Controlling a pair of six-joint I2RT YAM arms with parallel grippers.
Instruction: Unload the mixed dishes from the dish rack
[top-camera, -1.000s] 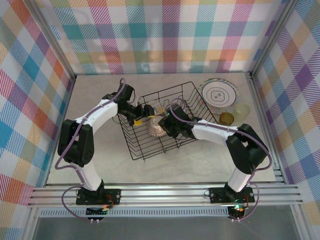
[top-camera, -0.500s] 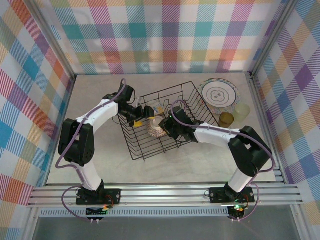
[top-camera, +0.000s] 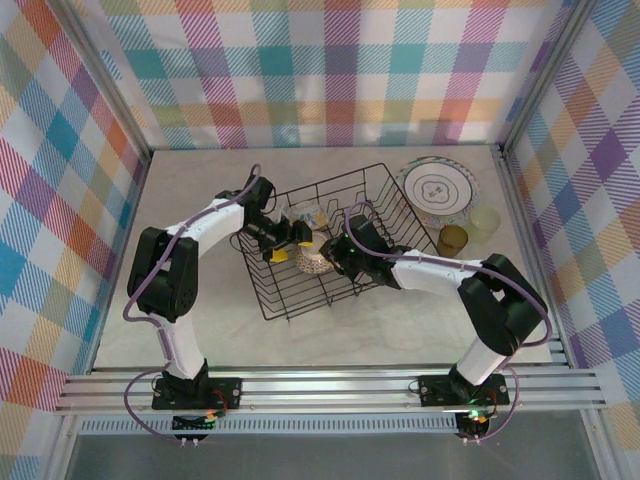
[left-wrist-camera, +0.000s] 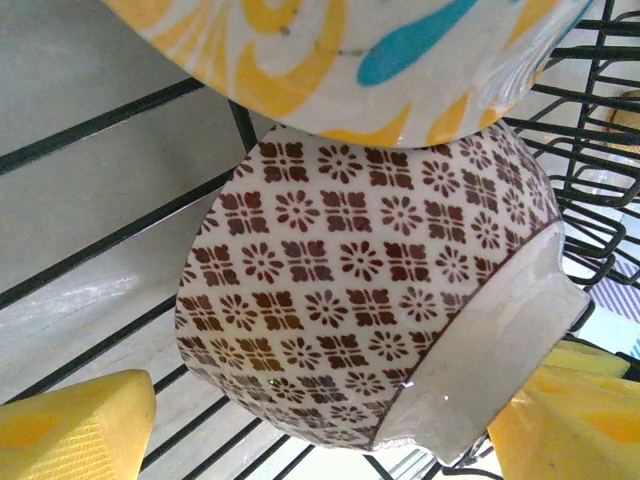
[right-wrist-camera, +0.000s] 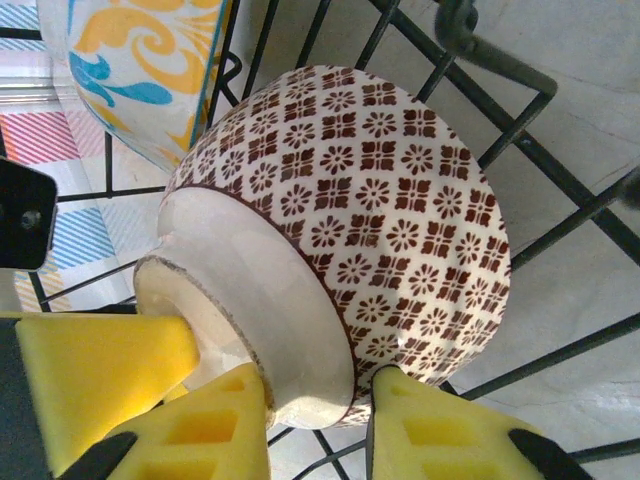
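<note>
A brown-patterned bowl (top-camera: 313, 262) (left-wrist-camera: 370, 280) (right-wrist-camera: 400, 230) lies on its side in the black wire dish rack (top-camera: 372, 205), its white foot towards the right wrist camera. My right gripper (top-camera: 333, 260) (right-wrist-camera: 315, 420) is shut on its lower wall, with both yellow pads touching it. My left gripper (top-camera: 284, 242) (left-wrist-camera: 320, 440) is open and straddles the same bowl, one pad (left-wrist-camera: 570, 420) by the foot and the other pad (left-wrist-camera: 70, 430) apart from it. A yellow-and-blue bowl (top-camera: 305, 214) (left-wrist-camera: 350, 60) (right-wrist-camera: 140, 70) leans just behind.
To the right of the rack a cream plate with dark lines (top-camera: 437, 190) lies flat, with a pale-green cup (top-camera: 486, 222) and an amber cup (top-camera: 453, 238) beside it. Rack wires (right-wrist-camera: 520, 130) cross close under the bowl. The plaid walls stand near on three sides.
My left gripper has come down and nearer to the brown-patterned bowl. My right gripper has closed a little. The bowl has hardly shifted.
</note>
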